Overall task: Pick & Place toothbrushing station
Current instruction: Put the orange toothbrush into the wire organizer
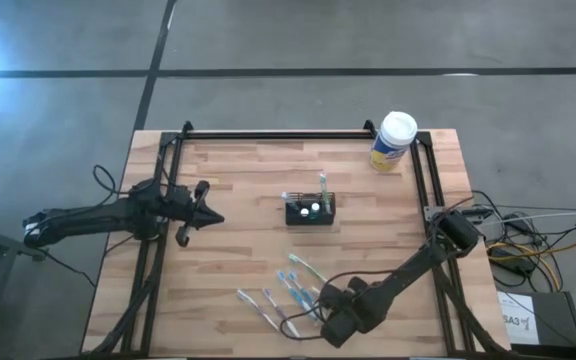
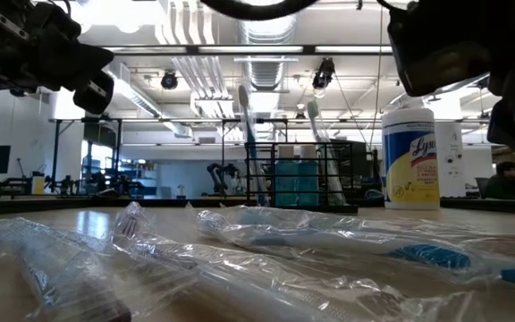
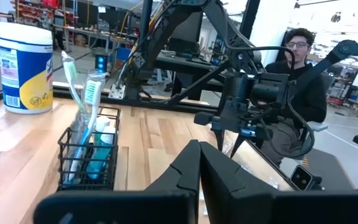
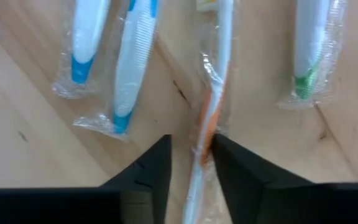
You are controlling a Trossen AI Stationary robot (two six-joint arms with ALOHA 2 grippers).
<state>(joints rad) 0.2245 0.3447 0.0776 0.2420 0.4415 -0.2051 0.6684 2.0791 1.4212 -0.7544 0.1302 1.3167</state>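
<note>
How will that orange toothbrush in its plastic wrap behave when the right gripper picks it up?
The wrap on the orange toothbrush looks glossy and loose, so it may slip or crinkle between the fingers of the right gripper. The brush looks thin and light, likely stiff enough not to droop. Lying flat on the table, it may pivot if grabbed off-centre.

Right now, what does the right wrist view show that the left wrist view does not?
Only the right wrist view shows the wrapped toothbrushes on the wood up close: two blue-handled, one green-handled, and an orange-handled one running down between the right gripper's open fingers.

Only the left wrist view shows the black caddy with toothbrushes standing in it, the yellow canister, a seated person and the left gripper, shut.

Both show the wooden table.
</note>
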